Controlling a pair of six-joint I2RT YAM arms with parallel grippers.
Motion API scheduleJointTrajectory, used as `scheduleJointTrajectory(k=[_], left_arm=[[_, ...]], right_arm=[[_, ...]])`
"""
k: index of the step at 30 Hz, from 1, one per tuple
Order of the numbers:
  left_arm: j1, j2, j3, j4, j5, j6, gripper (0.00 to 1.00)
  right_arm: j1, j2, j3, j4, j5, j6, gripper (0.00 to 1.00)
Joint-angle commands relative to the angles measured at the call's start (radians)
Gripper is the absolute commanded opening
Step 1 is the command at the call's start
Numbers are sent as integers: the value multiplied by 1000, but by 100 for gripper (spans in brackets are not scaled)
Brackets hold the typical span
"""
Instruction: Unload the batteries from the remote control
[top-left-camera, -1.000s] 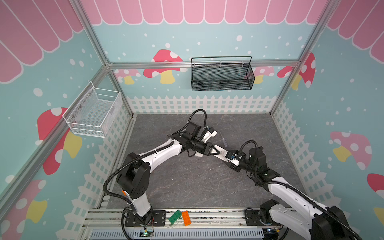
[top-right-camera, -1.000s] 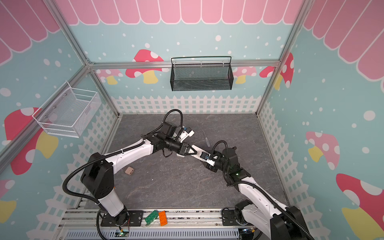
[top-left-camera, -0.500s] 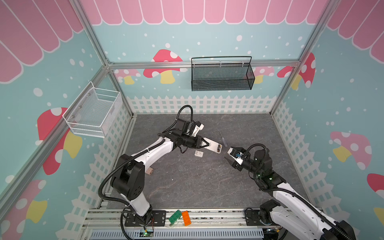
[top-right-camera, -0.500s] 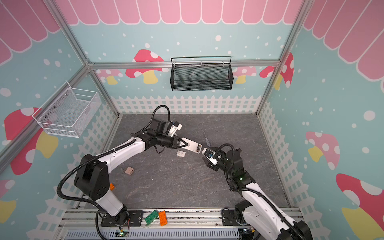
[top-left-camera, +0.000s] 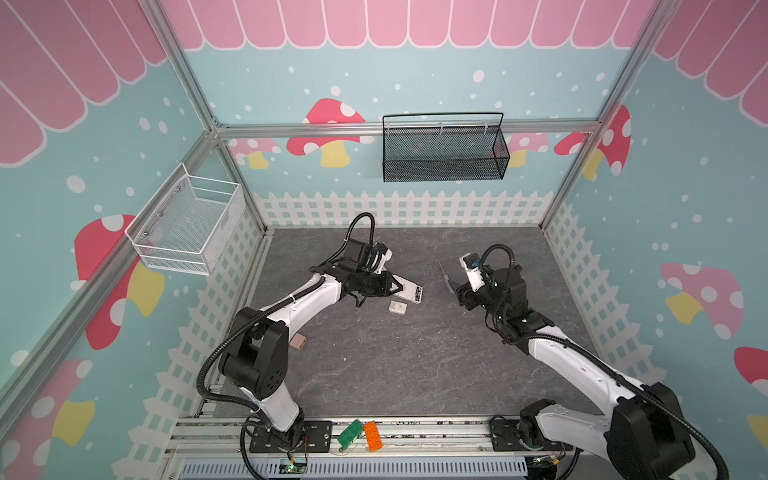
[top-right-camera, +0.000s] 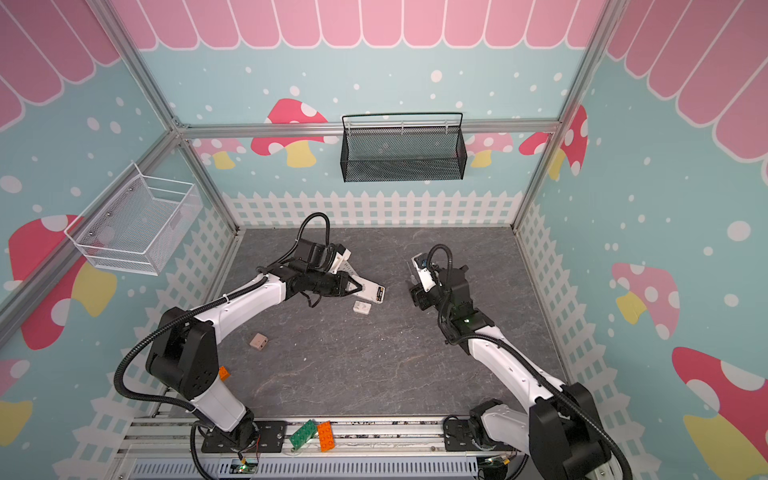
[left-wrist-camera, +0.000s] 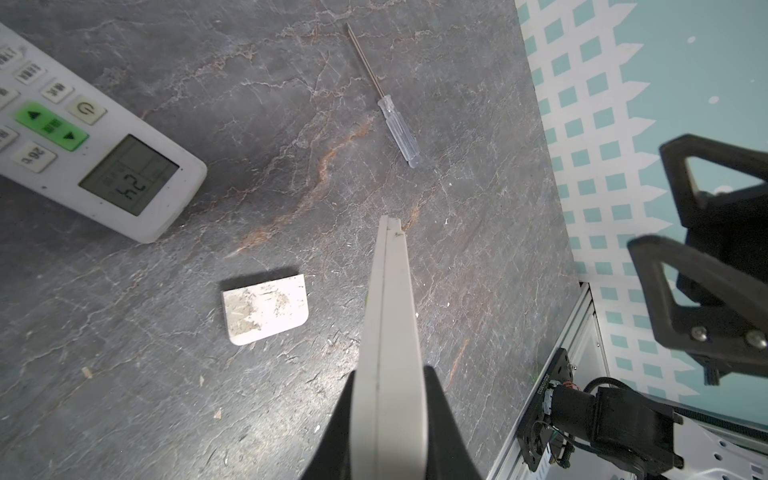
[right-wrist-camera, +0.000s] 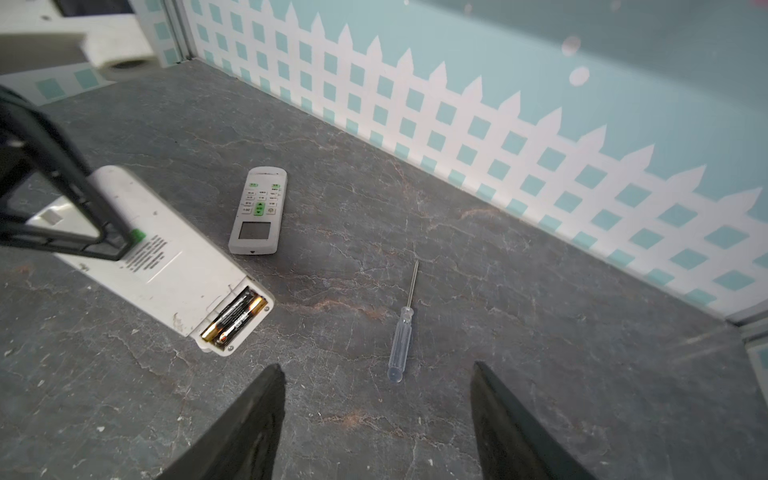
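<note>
Batteries: two are visible, black with gold ends. They lie side by side in the open compartment at the free end of the held remote, and both are seated in it.

Left tool: it is pinching the held remote at the end opposite the batteries, jaws closed down onto it. One finger lies across the labelled back. In the left wrist view the remote shows edge-on between the two black fingers. The batteries are at the far end of the remote from this tool, out past its fingertips. I cannot tell whether the battery end touches the desk.

Right tool: its fingers are spread wide, with nothing between them and nothing touched. It stands off beyond the battery end of the held remote with a clear gap, so the batteries are near it but apart.

Other items:
- The battery cover lies flat on the desk just beside the battery end of the held remote.
- The screwdriver lies on the desk between the held remote's battery end and the right tool, clear handle toward that tool.
- A second remote lies buttons-up on the desk beside the held remote, not touching it.
</note>
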Motion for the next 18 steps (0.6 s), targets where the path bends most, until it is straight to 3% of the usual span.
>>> scheduleJointTrajectory(k=[1,11,18], left_arm=[[6,-34,3,29,6,-12,0],[12,-48,-5,41,18,-16,0],[12,-52,-3,38,15,-14,0]], right_arm=[[-11,124,110,-94,29,162,70],[-50,529,414,-295,8,245,62],[-57,654,481,-337,-15,263,59]])
